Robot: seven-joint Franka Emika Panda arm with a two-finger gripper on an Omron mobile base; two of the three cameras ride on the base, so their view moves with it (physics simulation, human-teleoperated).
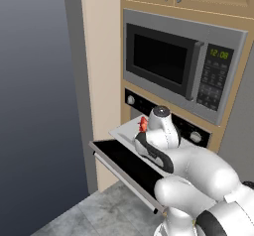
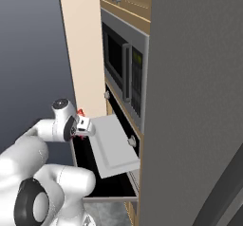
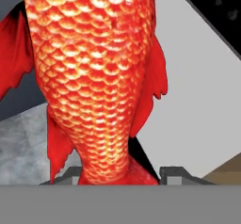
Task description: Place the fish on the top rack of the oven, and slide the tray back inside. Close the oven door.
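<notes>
At the pulled-out top rack (image 2: 114, 149), claw (image 3: 120, 173) grips the fish (image 3: 92, 77) near its tail; looks light, stiff, slick-scaled, so the narrow tail hold suits.

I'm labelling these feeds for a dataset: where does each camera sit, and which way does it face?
Left base view: behind the arm on its left, facing the microwave, oven door and pulled-out tray; the arm rises lower right.
Right base view: behind on its right, looking along the oven front at the tray; the arm rises lower left.
Hand view: on the hand, looking along the claw at the fish.
All three show fish and tray.
</notes>
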